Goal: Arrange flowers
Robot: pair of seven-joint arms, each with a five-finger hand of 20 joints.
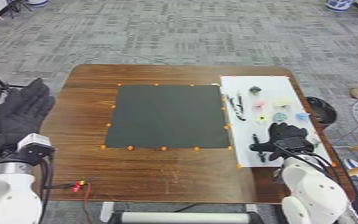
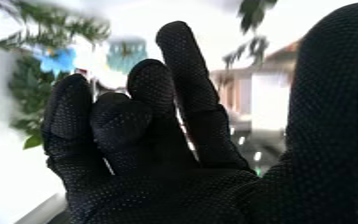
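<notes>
Over the near part of the white board (image 1: 246,82), my right hand (image 1: 286,139) is open, palm turned down. Small flower heads lie on the board beyond it: pink (image 1: 260,103), pale yellow (image 1: 282,102), yellow (image 1: 262,119), teal (image 1: 279,117) and blue (image 1: 302,116). My left hand (image 1: 21,111) stands open off the table's left side, holding nothing. In the right wrist view, my right hand (image 2: 171,192) has relaxed, slightly bent fingers with nothing between them. Past the fingertips are a blue flower (image 2: 57,61), a teal flower (image 2: 127,54) and green leaves (image 2: 29,95).
A dark square mat (image 1: 168,116) lies mid-table, ringed by orange dots. Thin black pieces (image 1: 239,108) and a small dark item (image 1: 254,90) lie on the board. A black bowl (image 1: 322,111) is beyond the right edge. Red connectors (image 1: 78,185) lie at the near left.
</notes>
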